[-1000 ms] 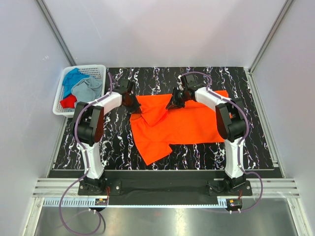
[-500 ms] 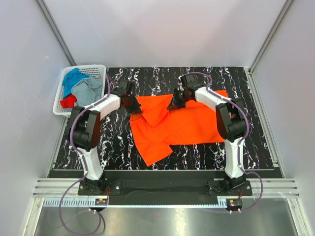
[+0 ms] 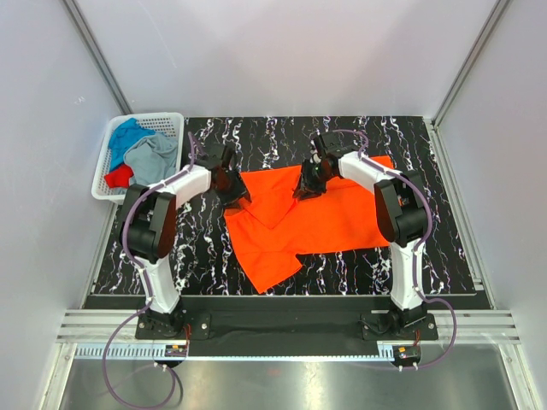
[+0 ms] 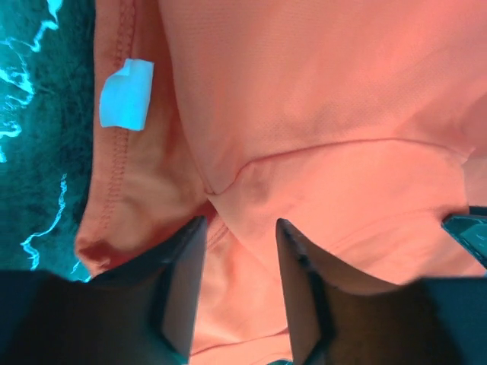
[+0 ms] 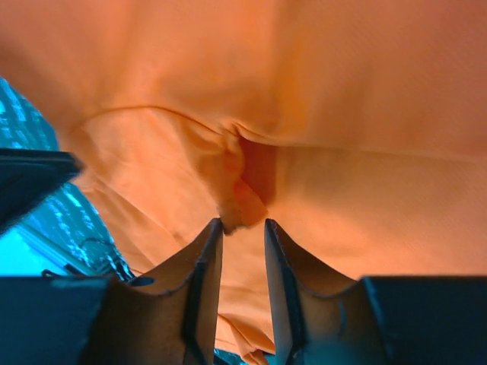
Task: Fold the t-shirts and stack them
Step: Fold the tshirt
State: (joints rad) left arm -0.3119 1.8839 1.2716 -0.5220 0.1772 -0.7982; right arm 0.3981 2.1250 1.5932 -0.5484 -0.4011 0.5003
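A bright orange t-shirt [image 3: 320,213] lies spread on the black marbled table [image 3: 205,248]. Its white neck label [image 4: 125,93] shows in the left wrist view. My left gripper [image 3: 232,190] is low over the shirt's left upper edge. Its jaws stand open over orange cloth [image 4: 251,190] and hold nothing. My right gripper [image 3: 309,184] is over the shirt's upper middle. It is open too, and a small bunched fold of cloth [image 5: 242,204] sits just ahead of its fingertips [image 5: 213,236]. Blue [image 3: 128,135], grey [image 3: 152,155] and red [image 3: 118,177] t-shirts lie crumpled in the basket.
The white lattice basket [image 3: 162,117] stands off the table's far left corner. Grey walls close in the table at the back and on both sides. Both arm bases are bolted at the near edge.
Both grippers have opened and let go of the orange cloth they were pinching. The lifted folds at the shirt's upper edge have dropped flatter onto the table.
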